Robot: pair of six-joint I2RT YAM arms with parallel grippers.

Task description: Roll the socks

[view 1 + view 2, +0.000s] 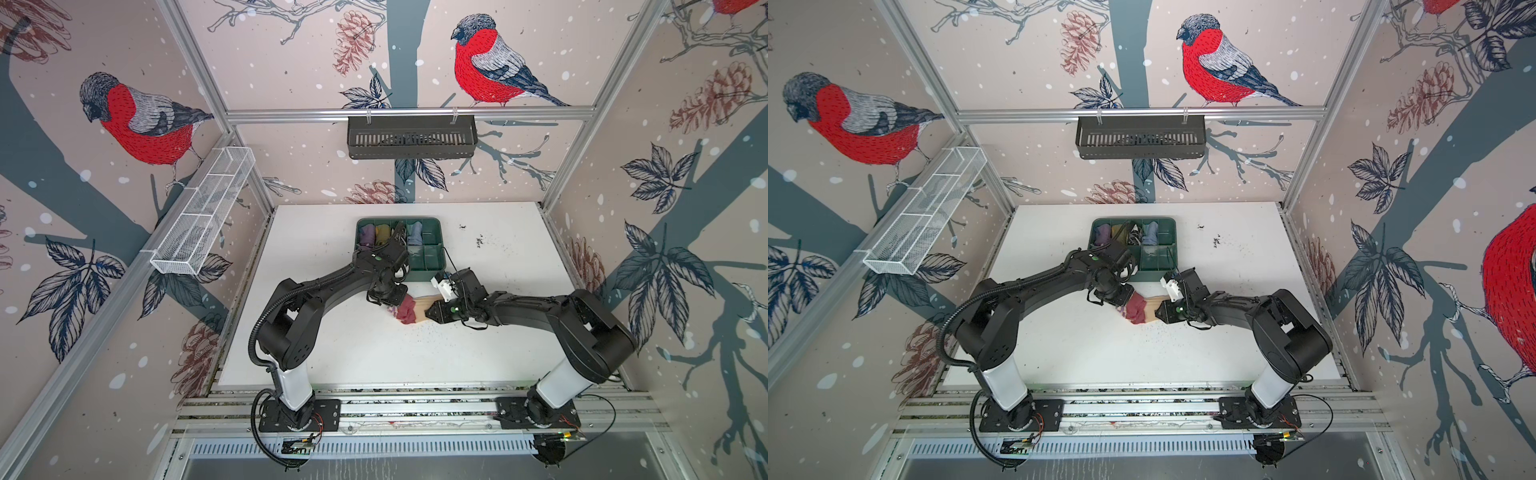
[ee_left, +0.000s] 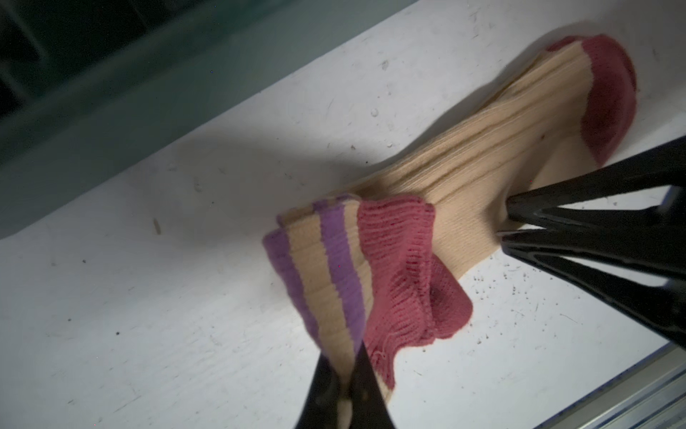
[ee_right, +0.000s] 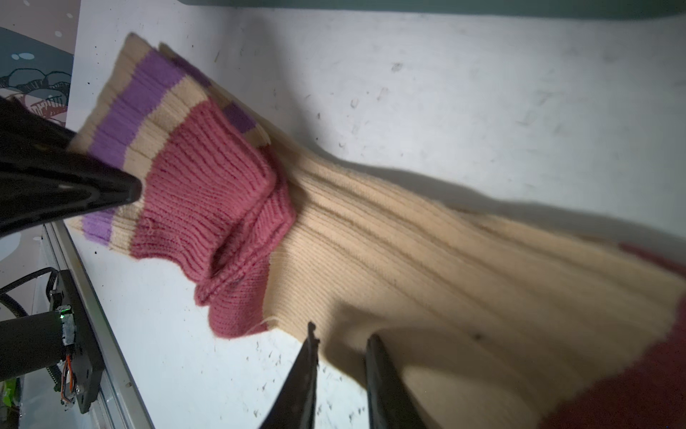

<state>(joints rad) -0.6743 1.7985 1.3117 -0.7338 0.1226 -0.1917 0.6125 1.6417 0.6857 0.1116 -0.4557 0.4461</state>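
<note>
Workpiece: one tan ribbed-knit ankle sock (image 2: 482,156) with dark red toe, heel and cuff and two purple stripes below the cuff. The tan body has lengthwise ribs, and the cuff has a finer, tighter rib. The sock lies near the middle of the flat white tabletop (image 1: 374,353), just in front of the dark green plastic compartment tray (image 1: 430,254) and between the two grippers. The toe end lies flat on the surface. The cuff end is bunched and folded over toward the heel.

Left gripper (image 2: 347,375): the black tapered fingers are clenched on the striped band beside the cuff, with the fabric squeezed between them.

Right gripper (image 3: 343,349): the black tapered fingers stand narrowly apart and pinch the edge of the tan body near the heel.

Surface: the tabletop is matte white and scuffed, with dark specks scattered in front of the sock. The tray's rear compartments hold rolled fabric bundles (image 1: 414,236).

Enclosure: an aluminium profile frame carries walls papered with red-breasted birds, pine cones and branches. A black slotted rectangular basket (image 1: 411,143) hangs on the rear rail. A long white wire-mesh basket (image 1: 199,216) hangs on the wall at the left of both top views.
</note>
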